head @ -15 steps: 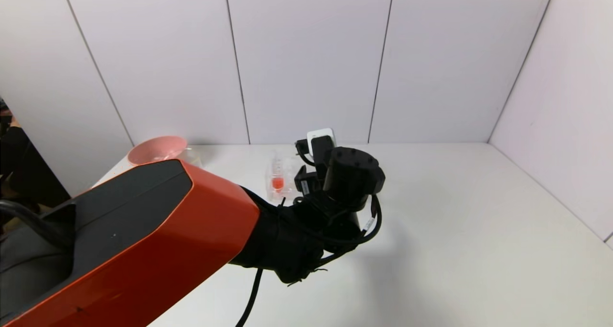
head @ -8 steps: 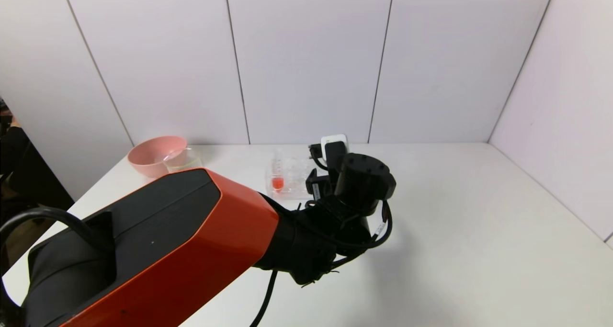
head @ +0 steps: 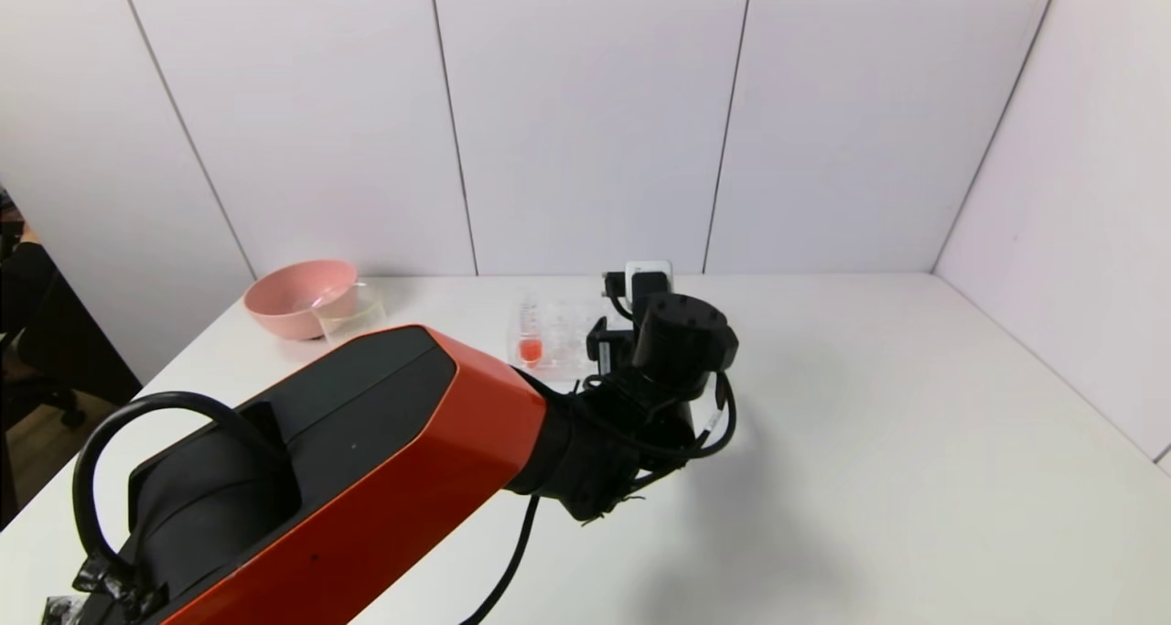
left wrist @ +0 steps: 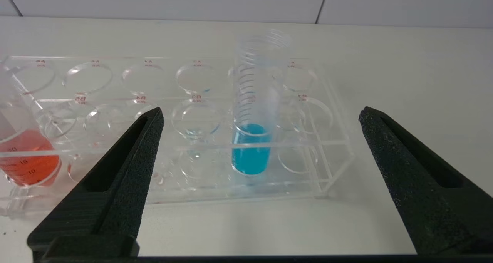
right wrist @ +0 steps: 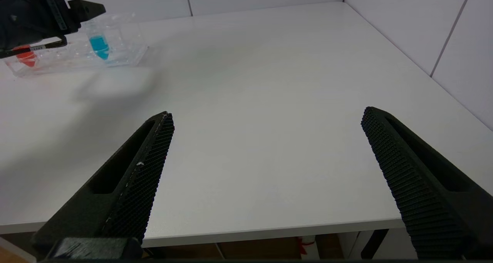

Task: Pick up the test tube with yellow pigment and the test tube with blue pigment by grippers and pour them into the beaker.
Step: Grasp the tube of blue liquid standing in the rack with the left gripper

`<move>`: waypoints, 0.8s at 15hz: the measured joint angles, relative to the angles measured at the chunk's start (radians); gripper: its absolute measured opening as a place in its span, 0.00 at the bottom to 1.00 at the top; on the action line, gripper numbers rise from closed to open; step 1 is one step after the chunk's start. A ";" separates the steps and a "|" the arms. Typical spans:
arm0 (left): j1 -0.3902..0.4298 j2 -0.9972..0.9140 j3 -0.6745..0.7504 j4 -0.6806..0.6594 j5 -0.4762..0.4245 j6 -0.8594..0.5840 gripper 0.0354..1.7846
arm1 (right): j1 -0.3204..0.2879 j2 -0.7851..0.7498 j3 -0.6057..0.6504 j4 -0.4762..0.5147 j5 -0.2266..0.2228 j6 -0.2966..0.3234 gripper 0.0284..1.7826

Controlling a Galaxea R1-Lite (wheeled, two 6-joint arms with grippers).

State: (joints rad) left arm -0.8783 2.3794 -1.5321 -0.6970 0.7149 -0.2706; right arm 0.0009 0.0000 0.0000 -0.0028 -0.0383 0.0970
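Blue-pigment test tube stands upright in rack, between wide-spread left fingers.

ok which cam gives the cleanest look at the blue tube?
Left wrist view: the test tube with blue pigment stands upright in the clear rack, centred between the open left end effector fingers. The right wrist view shows it far off. In the head view, the left arm hides it.
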 joint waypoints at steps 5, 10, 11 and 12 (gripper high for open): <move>0.018 0.026 -0.027 0.014 -0.035 0.003 0.99 | 0.000 0.000 0.000 0.000 0.000 0.000 1.00; 0.030 0.047 -0.046 0.016 -0.039 0.003 0.99 | 0.000 0.000 0.000 0.000 0.000 0.000 1.00; 0.033 0.050 -0.050 0.016 -0.040 0.003 0.99 | 0.000 0.000 0.000 0.000 0.000 0.000 1.00; 0.034 0.054 -0.055 0.016 -0.040 0.003 0.99 | 0.000 0.000 0.000 0.000 0.000 0.000 1.00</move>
State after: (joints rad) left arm -0.8447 2.4332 -1.5874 -0.6811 0.6753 -0.2679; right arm 0.0013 0.0000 0.0000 -0.0028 -0.0379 0.0974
